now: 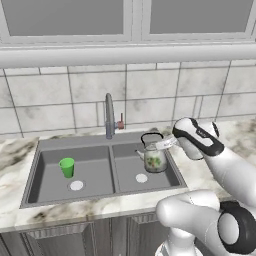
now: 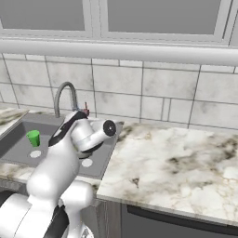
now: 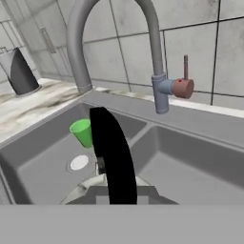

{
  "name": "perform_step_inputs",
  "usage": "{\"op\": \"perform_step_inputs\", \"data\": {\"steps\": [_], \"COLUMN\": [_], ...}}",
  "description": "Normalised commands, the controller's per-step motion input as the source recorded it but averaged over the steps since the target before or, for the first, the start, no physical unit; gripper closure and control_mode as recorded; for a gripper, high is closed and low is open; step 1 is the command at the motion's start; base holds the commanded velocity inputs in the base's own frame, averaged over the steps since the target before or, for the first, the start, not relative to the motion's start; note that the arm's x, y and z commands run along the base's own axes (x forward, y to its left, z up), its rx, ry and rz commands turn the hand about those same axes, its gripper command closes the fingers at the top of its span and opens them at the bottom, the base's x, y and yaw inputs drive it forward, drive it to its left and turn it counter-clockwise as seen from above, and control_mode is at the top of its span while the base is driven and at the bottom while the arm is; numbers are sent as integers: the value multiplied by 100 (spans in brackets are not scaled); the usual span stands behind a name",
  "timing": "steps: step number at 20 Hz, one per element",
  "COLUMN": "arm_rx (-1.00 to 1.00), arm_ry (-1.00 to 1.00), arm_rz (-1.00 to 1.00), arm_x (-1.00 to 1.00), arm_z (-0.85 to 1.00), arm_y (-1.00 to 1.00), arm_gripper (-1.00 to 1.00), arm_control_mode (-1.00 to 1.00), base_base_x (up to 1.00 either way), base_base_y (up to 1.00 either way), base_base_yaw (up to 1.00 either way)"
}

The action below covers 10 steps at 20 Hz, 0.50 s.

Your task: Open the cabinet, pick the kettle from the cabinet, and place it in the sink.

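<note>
with the pincer [image 1: 161,145] clamped on the kettle [image 1: 154,158] handle at centre frame, lower it straight into the sink [image 1: 50,187] right basin, releasing only once it rests.

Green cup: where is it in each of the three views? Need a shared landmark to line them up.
Left base view: green cup stands in the left basin of the sink, left of centre.
Right base view: it sits at the far left, in the far basin, beyond the arm.
Hand view: left of centre, just left of the black kettle handle.
Shared landmark: the faucet behind the sink.
</note>
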Motion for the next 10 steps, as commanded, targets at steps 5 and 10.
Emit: {"op": "perform_step_inputs", "data": {"steps": [5, 10], "arm_rx": [3, -1], "arm_ry": [-9, -3], "arm_rz": [0, 0], "arm_x": [8, 10], "arm_z": [-21, -14], "arm_y": [11, 15], "arm_gripper": [100, 100], "arm_control_mode": [-100, -100], "base_base_x": [0, 0], "base_base_y": [0, 0], "base_base_yaw": [0, 0]}}
